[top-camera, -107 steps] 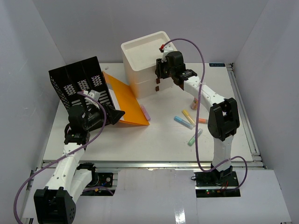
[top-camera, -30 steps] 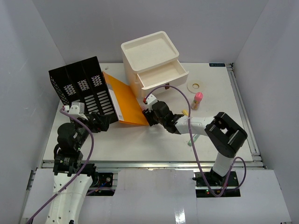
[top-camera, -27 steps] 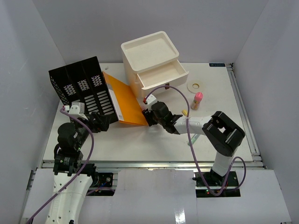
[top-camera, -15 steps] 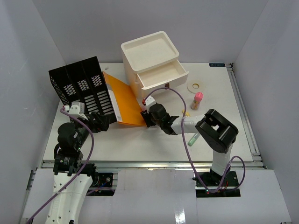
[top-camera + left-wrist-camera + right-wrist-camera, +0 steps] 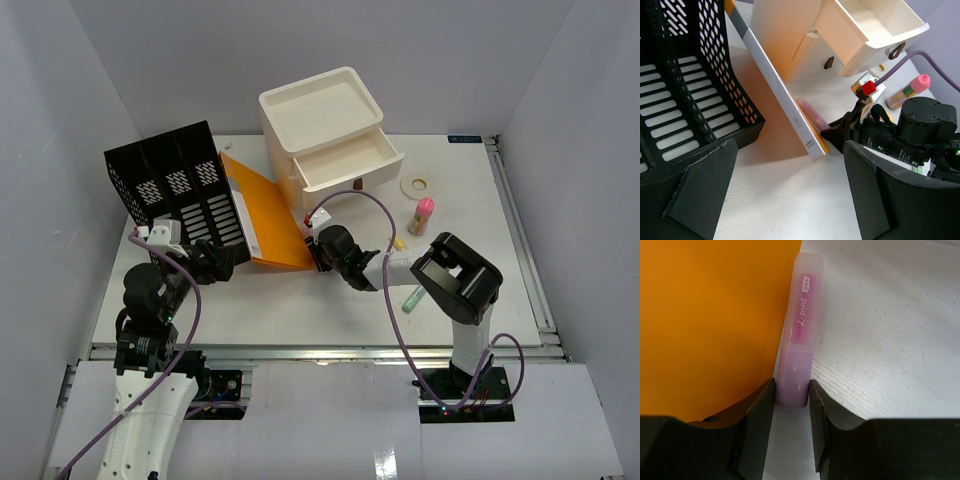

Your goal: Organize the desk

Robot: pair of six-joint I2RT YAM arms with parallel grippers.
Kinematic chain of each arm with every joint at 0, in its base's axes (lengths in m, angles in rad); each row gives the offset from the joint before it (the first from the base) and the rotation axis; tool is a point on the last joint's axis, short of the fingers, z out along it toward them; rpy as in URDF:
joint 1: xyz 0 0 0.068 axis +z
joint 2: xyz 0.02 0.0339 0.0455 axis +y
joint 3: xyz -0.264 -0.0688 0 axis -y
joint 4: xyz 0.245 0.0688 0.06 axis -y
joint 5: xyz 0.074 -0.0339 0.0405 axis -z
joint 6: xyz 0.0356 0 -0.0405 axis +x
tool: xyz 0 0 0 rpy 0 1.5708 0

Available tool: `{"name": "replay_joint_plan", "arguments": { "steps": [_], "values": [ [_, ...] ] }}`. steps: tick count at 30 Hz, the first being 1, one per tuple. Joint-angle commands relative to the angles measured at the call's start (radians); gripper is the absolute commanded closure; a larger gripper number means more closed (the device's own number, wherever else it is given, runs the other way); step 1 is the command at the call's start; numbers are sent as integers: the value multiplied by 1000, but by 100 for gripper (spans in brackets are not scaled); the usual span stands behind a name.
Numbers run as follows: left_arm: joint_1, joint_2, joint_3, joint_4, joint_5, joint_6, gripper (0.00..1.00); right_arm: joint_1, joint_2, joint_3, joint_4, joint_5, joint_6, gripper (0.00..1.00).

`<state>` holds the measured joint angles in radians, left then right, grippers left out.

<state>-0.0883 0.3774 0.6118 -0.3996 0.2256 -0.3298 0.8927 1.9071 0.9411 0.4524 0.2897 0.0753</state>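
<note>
A pink highlighter [image 5: 799, 340] lies on the white desk [image 5: 300, 310], right against the edge of an orange folder [image 5: 705, 315]. My right gripper [image 5: 792, 405] is low on the desk at the folder's near corner [image 5: 322, 252], and its two black fingers press both sides of the highlighter's near end. In the left wrist view the highlighter [image 5: 812, 112] shows beside the folder's white spine. My left gripper [image 5: 215, 262] hovers wide open beside the black file rack [image 5: 170, 180], holding nothing.
The cream drawer box [image 5: 325, 130] stands at the back with its top drawer [image 5: 350, 160] pulled out. A tape roll [image 5: 418, 185] and a pink-capped stick [image 5: 422, 215] sit to the right. A green highlighter [image 5: 412, 297] lies near the right arm.
My right gripper came from the drawer box, now open, down to the folder's corner. In the last half second its jaws narrowed onto the highlighter. The left arm drew back, then stayed still.
</note>
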Motion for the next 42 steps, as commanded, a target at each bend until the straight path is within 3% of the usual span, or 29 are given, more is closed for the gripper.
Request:
{"name": "replay_joint_plan", "arguments": {
  "steps": [1, 6, 12, 30, 36, 42],
  "values": [
    [-2, -11, -10, 1, 6, 2, 2, 7, -5, -33, 62, 4, -7, 65],
    [-2, -10, -10, 1, 12, 4, 2, 4, -59, -61, 63, -26, -32, 77],
    [-2, -14, -9, 2, 14, 3, 2, -26, -184, -106, 42, -145, -100, 82],
    [-2, -38, -14, 10, 31, 6, 2, -105, -480, -81, -377, -595, -336, 92],
    [-2, -43, -15, 10, 32, 5, 2, -121, -523, 4, -559, -785, -452, 92],
    [-2, -40, -15, 11, 38, 6, 2, -121, -539, 272, -801, -934, -637, 92]
  ]
}}
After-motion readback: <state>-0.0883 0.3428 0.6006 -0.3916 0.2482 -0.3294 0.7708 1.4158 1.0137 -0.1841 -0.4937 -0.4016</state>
